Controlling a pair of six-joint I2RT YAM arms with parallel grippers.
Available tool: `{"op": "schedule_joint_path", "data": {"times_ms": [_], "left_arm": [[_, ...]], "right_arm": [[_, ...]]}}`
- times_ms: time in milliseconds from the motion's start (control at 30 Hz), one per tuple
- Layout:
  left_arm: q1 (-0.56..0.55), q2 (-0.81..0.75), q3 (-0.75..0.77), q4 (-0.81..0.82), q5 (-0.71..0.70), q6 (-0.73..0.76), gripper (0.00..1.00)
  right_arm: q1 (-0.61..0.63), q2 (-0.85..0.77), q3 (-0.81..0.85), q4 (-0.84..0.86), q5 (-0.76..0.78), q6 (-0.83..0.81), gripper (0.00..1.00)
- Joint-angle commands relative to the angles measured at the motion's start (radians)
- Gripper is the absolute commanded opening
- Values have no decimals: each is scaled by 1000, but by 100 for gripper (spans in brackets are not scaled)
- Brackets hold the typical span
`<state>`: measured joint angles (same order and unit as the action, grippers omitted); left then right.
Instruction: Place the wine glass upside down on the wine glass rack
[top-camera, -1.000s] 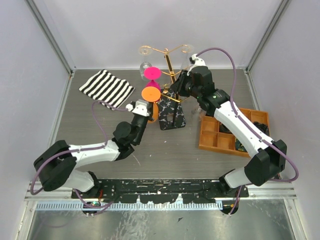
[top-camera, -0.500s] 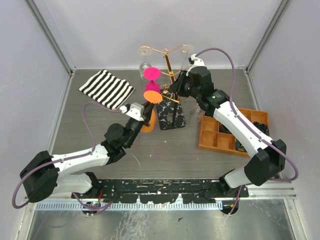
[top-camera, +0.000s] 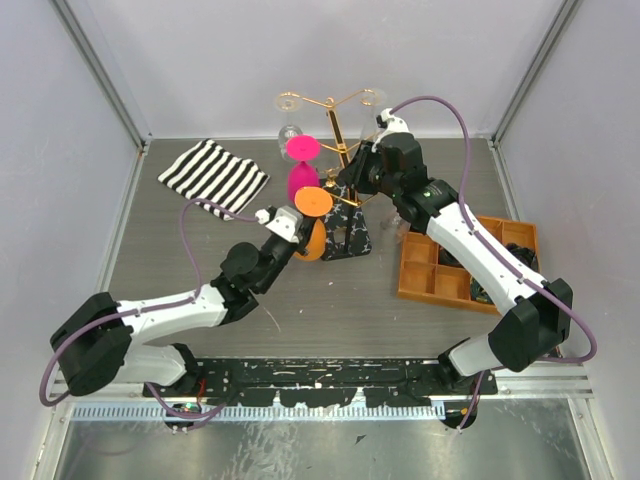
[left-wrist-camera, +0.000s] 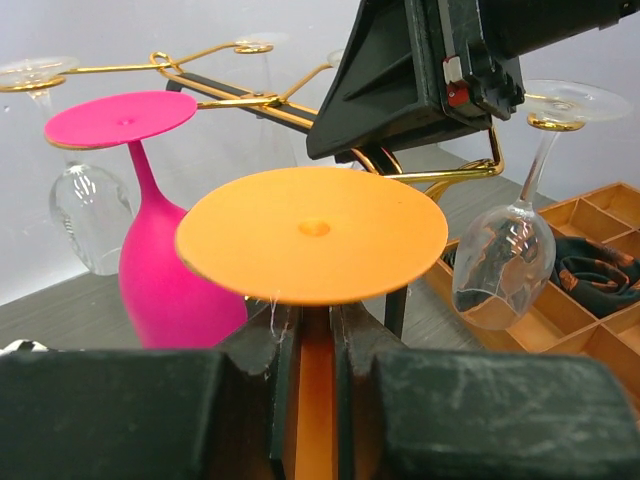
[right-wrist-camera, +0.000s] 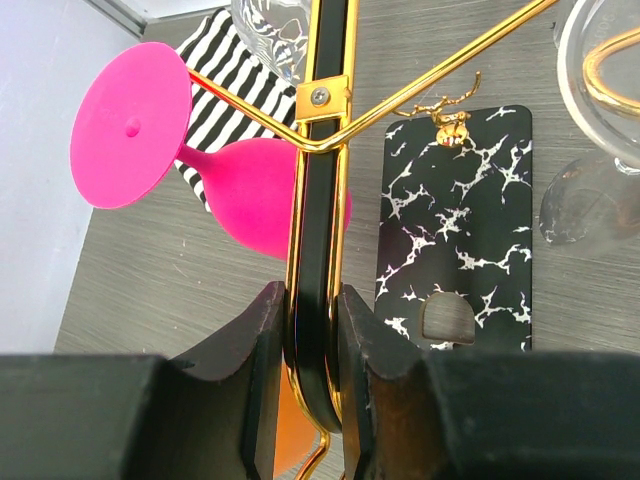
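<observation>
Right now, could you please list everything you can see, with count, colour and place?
wine glass rack: one, gold on black marbled base, centre back
orange wine glass: one, orange, inverted beside rack
pink wine glass: one, pink, hanging on rack
clear wine glasses: at least three, clear, hanging on rack
cloth: one, black-and-white striped, far left
tray: one, orange, right side
left tool: one, black, gripping orange glass's stem
right tool: one, black, gripping rack's post

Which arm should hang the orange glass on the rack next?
Left. The left claw grips the inverted orange glass by its stem; the right claw is clamped on the rack post.
</observation>
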<state>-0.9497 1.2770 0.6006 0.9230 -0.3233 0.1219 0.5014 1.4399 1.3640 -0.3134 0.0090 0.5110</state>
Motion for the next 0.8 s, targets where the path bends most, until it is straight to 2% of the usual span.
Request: {"op": "schedule_joint_path", "data": {"times_ms": [0,67,267,400,567,767], "left_arm": [[1,40,29,27,-2,-1,12],[1,45,23,37,-16,2,22],[0,35,18,41,-37,13,35],[0,15,13,26,-44,12,52],[0,-46,-20,10,-47,6,64],[1,-189,-94,-66,-57,-42,78]], "right_arm": [[-3,20,6,152,-30,29,1],[-3,20,8,152,-31,29,1],[-3,21,13,152,-30,26,1],[-3,23,19,149,-29,27,12],[-3,23,33,142,-23,21,26],[-3,33,69,124,-18,1,37]]}}
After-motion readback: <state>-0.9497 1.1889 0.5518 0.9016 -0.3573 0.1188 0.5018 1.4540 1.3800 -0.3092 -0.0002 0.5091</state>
